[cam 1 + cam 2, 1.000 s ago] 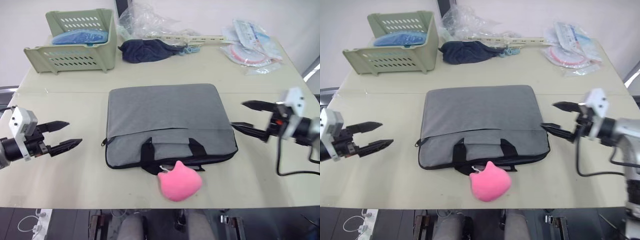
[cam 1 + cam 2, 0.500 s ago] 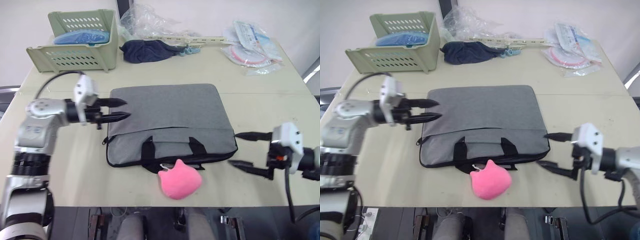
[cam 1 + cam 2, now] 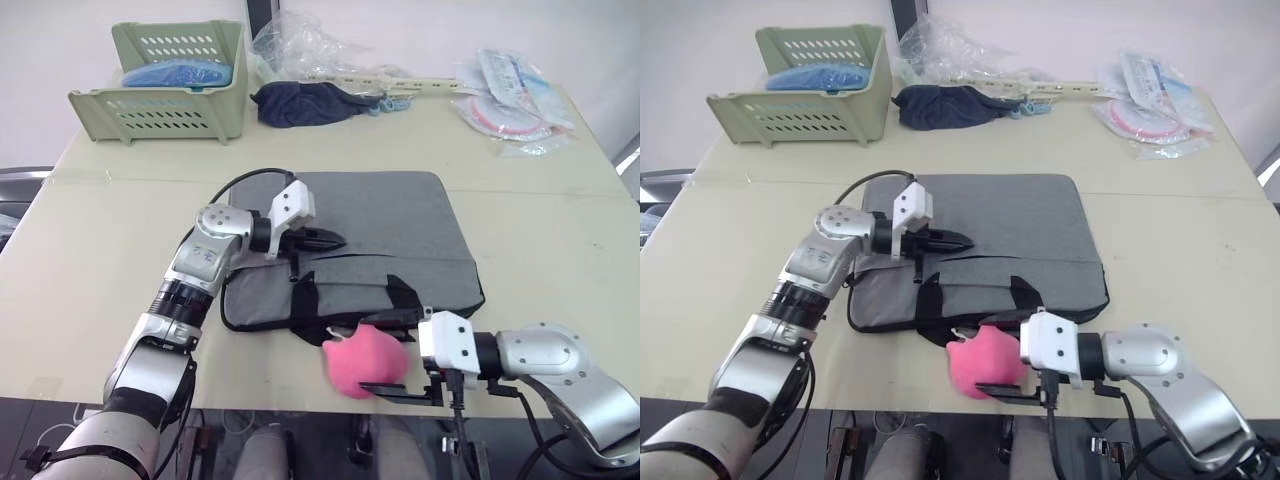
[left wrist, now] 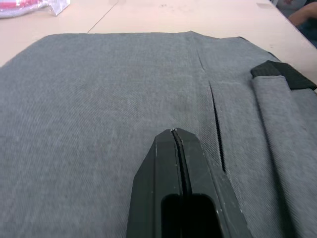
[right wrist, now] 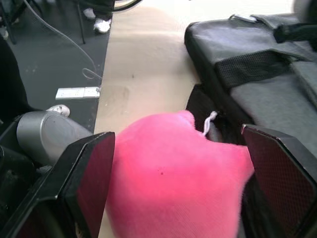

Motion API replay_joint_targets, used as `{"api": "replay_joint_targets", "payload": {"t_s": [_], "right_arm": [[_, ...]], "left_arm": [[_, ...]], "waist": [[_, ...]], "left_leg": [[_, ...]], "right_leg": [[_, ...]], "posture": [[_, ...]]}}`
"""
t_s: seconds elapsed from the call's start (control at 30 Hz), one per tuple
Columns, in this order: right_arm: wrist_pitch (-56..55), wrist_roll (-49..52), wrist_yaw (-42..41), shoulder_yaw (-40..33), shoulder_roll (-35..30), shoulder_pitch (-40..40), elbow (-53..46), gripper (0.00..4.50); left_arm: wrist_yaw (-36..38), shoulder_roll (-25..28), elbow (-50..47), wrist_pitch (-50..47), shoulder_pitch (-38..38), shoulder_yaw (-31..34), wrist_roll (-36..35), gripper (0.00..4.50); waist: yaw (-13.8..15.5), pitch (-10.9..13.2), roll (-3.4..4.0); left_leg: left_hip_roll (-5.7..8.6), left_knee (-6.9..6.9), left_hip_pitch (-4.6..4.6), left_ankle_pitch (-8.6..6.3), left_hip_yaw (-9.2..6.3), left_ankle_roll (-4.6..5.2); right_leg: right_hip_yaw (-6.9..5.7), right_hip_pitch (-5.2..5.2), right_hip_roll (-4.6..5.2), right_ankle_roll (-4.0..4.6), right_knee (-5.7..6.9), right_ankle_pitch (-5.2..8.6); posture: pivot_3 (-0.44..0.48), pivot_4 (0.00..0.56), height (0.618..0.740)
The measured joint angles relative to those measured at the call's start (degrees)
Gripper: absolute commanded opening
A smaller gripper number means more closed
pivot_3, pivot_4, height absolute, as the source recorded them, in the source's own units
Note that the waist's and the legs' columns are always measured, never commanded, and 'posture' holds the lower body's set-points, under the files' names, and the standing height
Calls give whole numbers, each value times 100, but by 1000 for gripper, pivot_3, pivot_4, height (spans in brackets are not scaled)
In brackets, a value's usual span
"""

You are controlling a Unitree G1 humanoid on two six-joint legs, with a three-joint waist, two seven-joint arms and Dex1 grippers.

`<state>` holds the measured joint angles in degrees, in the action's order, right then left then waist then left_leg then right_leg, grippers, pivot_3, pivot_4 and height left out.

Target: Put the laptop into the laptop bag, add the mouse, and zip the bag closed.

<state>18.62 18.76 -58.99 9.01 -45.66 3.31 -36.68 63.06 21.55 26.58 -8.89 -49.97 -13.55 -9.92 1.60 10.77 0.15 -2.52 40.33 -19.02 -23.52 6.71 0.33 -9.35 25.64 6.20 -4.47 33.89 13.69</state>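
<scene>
The grey laptop bag (image 3: 375, 215) lies flat in the middle of the table, its black handles (image 3: 395, 292) toward the front edge. My left gripper (image 3: 335, 240) is shut with nothing between its fingers, and its tips (image 4: 174, 135) rest over the bag's top fabric beside the front pocket seam. My right gripper (image 3: 388, 354) is open at the table's front edge, one finger on each side of a pink soft blob (image 5: 173, 188) that leans on the handles. The laptop and the mouse are out of view.
At the back left stands a green basket (image 3: 180, 85) with a blue thing in it. A dark navy cloth bundle (image 3: 300, 103), clear plastic (image 3: 310, 45) and plastic packets (image 3: 515, 95) line the back edge. Bare tabletop lies left and right of the bag.
My left arm swung in from the table's left onto the bag and its fingers shut. My right gripper dropped from the bag's right side to the front edge, around the pink blob.
</scene>
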Motion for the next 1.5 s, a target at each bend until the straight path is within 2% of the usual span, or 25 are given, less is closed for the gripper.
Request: {"api": "replay_joint_targets", "payload": {"t_s": [0.13,0.27,0.37,0.57,0.63,0.83,1.13,1.5], "right_arm": [[-263,-417,91,261,105,93,537,4500],[-471,-599,67,345,53,49,604,4500],[-511,-584,-55,354,-112,-48,603,3751],[-64,-218,-182,327,-264,-58,512,844],[-88,-195,-199,327,-288,-79,514,91],[162,220,-218,92,-394,-193,492,36],[1034,1098,-501,-1221,-1316,-715,170,36],[1784,1798,-288,-1555,-1190,-697,-78,36]], "left_arm": [[-115,-14,105,158,22,-94,245,42],[-145,70,7,155,176,-100,325,42],[-178,127,-150,136,308,-89,336,0],[-182,137,-210,82,344,-88,337,0],[-186,138,-209,82,345,-91,342,0],[-196,140,-233,88,377,-103,367,0],[-216,306,-305,660,546,-398,796,0],[-231,239,125,1162,405,-483,843,0]], "waist": [[4,-35,-41],[-30,-73,-48],[-27,-94,-50],[-10,-103,-50],[-8,-105,-50],[2,-106,-51],[8,-116,-40],[15,-145,-30]], "left_leg": [[0,-1,61,-1,-4,6],[-10,-20,101,-7,-5,16],[-13,-20,104,-7,-6,17],[-11,-18,103,-9,-8,20],[-11,-18,103,-9,-8,20],[-6,-15,101,-10,-9,21],[-6,-10,104,-22,-47,43],[6,2,102,-25,-64,51]], "right_leg": [[2,-45,4,0,0,0],[2,-109,2,7,-9,4],[4,-109,3,9,-5,5],[3,-110,4,9,-5,5],[3,-111,4,9,-6,5],[3,-111,8,9,-6,5],[5,-114,16,9,-6,5],[3,-121,30,8,-2,5]], "posture": [[0,150,740],[0,150,740],[0,150,740],[0,150,740],[0,150,740],[0,150,740],[0,150,740],[0,150,740]]}}
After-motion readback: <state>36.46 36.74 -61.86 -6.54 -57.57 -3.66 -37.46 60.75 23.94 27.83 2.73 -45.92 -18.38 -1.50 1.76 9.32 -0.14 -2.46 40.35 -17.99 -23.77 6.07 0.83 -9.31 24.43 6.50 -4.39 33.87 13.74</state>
